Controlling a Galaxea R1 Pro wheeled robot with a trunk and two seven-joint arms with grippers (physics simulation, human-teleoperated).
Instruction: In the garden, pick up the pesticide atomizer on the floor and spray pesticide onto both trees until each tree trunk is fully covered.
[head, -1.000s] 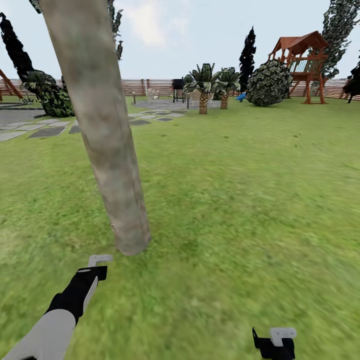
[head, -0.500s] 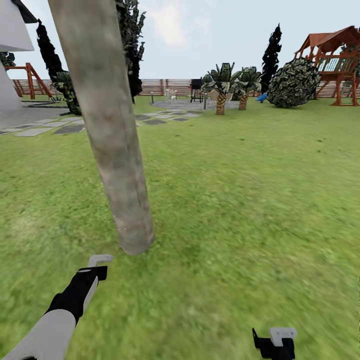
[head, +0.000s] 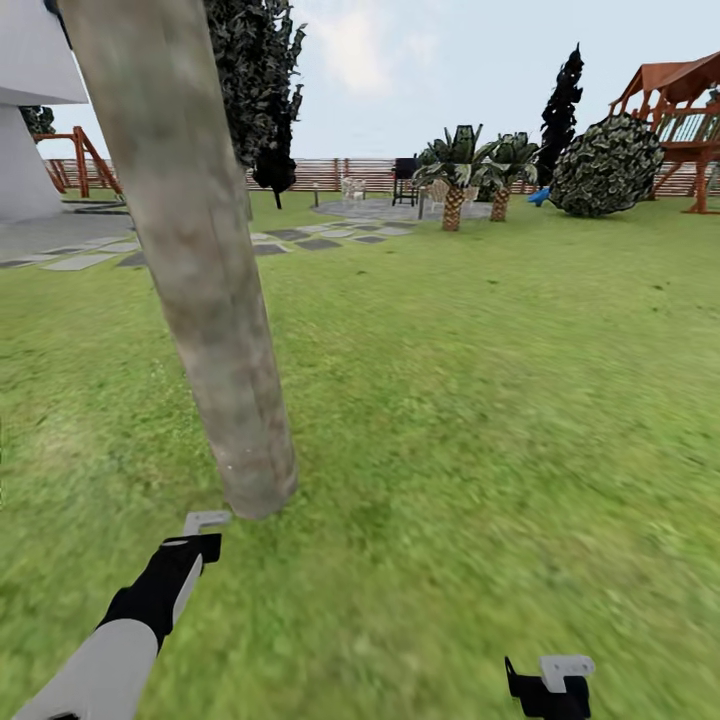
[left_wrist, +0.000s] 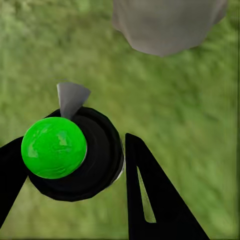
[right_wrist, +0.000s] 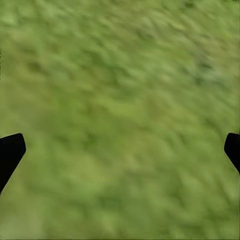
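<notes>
Here our left gripper (left_wrist: 75, 165) is clamped on the pesticide atomizer (left_wrist: 67, 147), its green cap and grey nozzle aimed toward the base of the tree trunk (head: 200, 270) close ahead on the lawn (head: 480, 400). Our right gripper (right_wrist: 120, 145) hangs spread wide over grass, holding nothing. To coat well, we should keep the nozzle square to the bark and sweep upward slowly, then circle round.

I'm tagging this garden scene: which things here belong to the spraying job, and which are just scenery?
Job:
- tree trunk
- atomizer, green-topped, between the left pincer fingers
- lawn

Scenery:
- short palms
- round bush
- wooden play set
- stepping stones
- slat fence
</notes>
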